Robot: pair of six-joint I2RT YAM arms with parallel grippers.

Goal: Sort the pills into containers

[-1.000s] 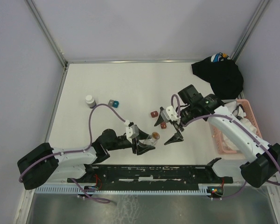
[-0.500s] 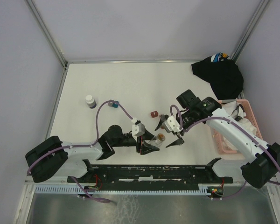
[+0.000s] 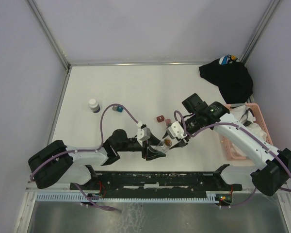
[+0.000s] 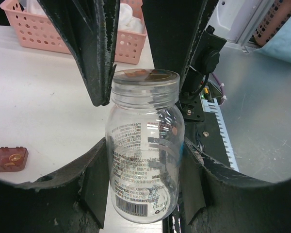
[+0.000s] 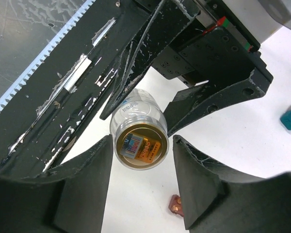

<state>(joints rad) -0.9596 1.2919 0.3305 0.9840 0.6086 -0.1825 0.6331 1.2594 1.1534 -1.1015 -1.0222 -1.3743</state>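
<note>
A small clear vial (image 3: pixel 165 143) with a yellowish-amber top is held in my left gripper (image 3: pixel 158 148). In the left wrist view the vial (image 4: pixel 144 121) stands upright between the left gripper (image 4: pixel 144 167), whose pads press on both its sides. My right gripper (image 3: pixel 172 140) is open and straddles the vial's top. In the right wrist view the amber top (image 5: pixel 139 148) sits between the spread fingers of the right gripper (image 5: pixel 142 154) with gaps on both sides. A dark-red square box (image 3: pixel 160 118) lies just beyond, also in the left wrist view (image 4: pixel 8 159) and the right wrist view (image 5: pixel 176 204).
A white-capped bottle (image 3: pixel 93 105) and small grey and teal boxes (image 3: pixel 118 108) lie at the left. A pink slatted basket (image 3: pixel 237 145) stands at the right edge, and a black cloth (image 3: pixel 229 77) lies at the back right. The black rail (image 3: pixel 155 178) runs along the near edge.
My left gripper has carried the vial only slightly to the right. My right gripper has moved down and left, and its open fingers now stand around the vial's top.
</note>
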